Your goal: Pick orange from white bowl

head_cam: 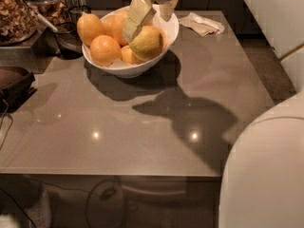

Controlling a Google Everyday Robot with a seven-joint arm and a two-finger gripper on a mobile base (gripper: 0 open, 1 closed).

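The white bowl (156, 61) stands at the table's back, left of centre, with several bright orange fruits (104, 49) in it. The orange (149, 46), larger and dull yellow-green, lies at the bowl's right front on top of the others. My gripper (147, 27) comes down from the top edge over the bowl. Its cream fingers (135, 15) stand on either side of the orange's upper part. The orange is still inside the bowl's rim.
A dark glass cup (69, 37) stands just left of the bowl. Jars of nuts (14, 13) and a dark tray (14, 82) line the left edge. A crumpled napkin (204, 23) lies at the back right. My white body (266, 175) fills the lower right.
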